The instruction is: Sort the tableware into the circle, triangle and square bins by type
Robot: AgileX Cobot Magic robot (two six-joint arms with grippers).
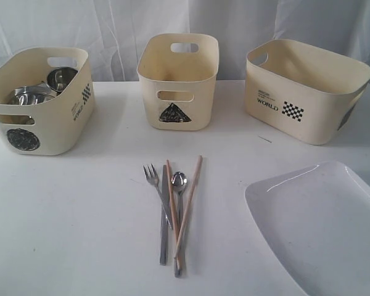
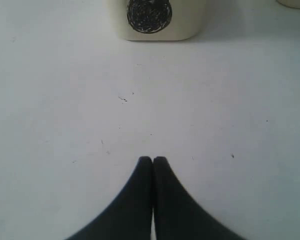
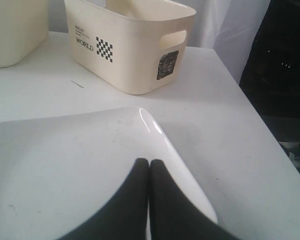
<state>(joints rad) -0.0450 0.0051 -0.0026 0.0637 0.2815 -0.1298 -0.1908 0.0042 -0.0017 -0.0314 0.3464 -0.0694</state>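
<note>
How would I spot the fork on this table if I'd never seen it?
Find the small middle bin with the triangle sticker; on the white table in front of it lies a bundle of cutlery. The fork is the leftmost piece in the exterior view, the only one ending in prongs, unlike the knife, the spoon and the wooden chopsticks.

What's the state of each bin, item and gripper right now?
circle bin: holds steel vessels
triangle bin: nothing visible inside
square bin: nothing visible inside
cutlery and chopsticks: bundled, flat on table
plate: flat on table
left gripper: shut, empty, over bare table
right gripper: shut, empty, above plate
</note>
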